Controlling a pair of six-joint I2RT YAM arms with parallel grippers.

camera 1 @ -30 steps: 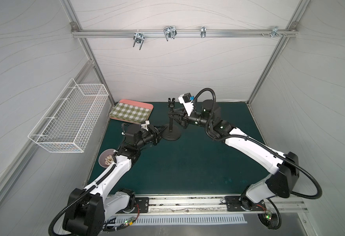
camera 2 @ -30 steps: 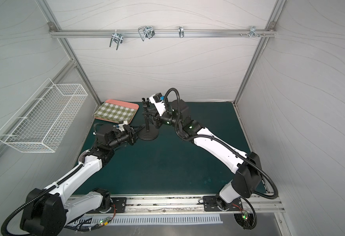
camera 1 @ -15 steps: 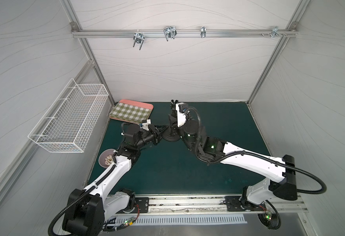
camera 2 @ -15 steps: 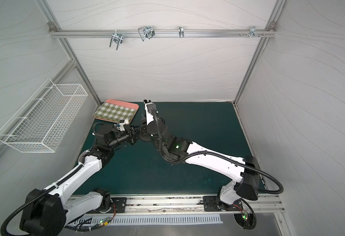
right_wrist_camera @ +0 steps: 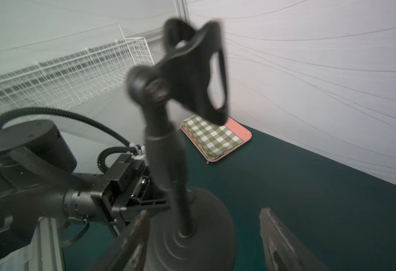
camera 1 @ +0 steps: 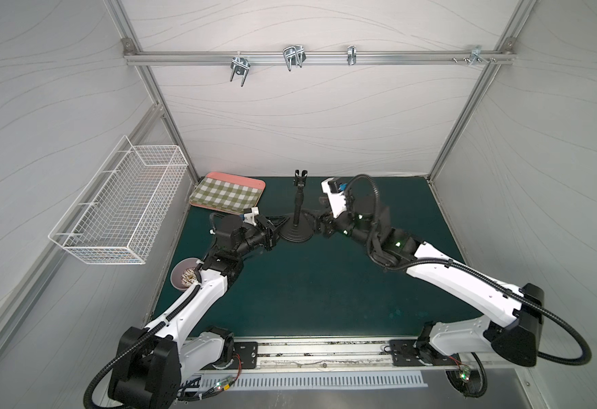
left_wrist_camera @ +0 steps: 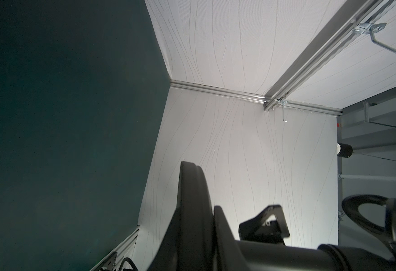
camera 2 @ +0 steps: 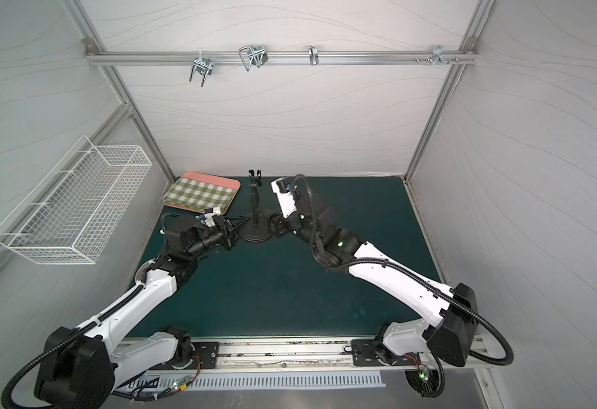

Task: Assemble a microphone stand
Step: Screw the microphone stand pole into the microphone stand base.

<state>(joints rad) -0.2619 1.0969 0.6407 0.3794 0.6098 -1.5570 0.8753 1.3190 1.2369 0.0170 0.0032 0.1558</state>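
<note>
One black microphone stand (camera 1: 295, 232) upright on the green counter (camera 1: 325, 287), two pincers, left pincer (camera 1: 275, 226) squeezed tight on its round base, right pincer (camera 1: 315, 226) spread wide beside it.

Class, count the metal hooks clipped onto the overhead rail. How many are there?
4 along the rail: left hook, wide middle hook, narrow hook, far-right hook. None appears hidden.

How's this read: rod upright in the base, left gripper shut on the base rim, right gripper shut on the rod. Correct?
No. The right gripper is open: the right wrist view shows its jaws wide apart either side of the rod, clear of it. The rest holds: rod upright in the base, left gripper shut on the base rim.
</note>
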